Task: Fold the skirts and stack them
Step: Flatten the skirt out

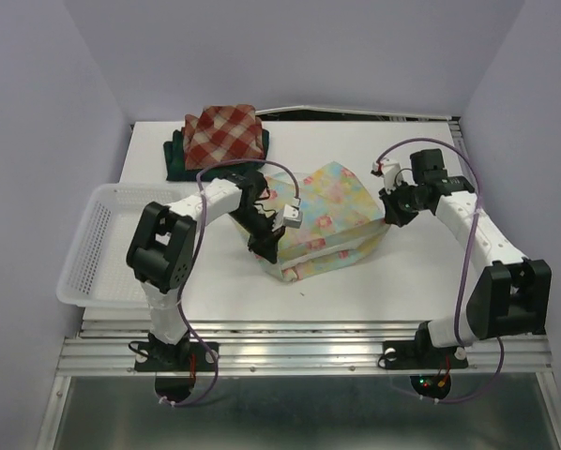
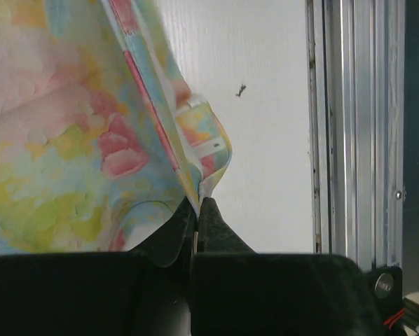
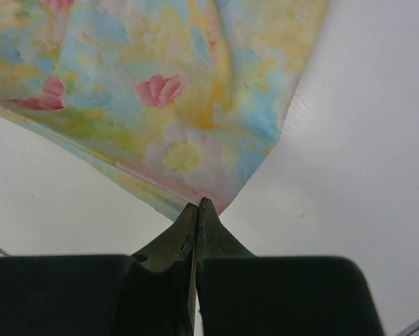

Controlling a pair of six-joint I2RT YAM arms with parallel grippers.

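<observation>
At upper left of the top view the red-and-cream skirt lay folded on the dark plaid skirt. Near the centre of the counter, the left gripper pinched one corner of the floral skirt; the right gripper nipped the opposite corner. Its long axis ran between them across the frame, rising slightly rightward, layered edges facing the bottom. Folding it well probably needed both pinches moving level, together, cloth taut.

The dark plaid skirt lay mostly hidden beneath the red-and-cream skirt — the floral skirt overran both wrist views' edges.
</observation>
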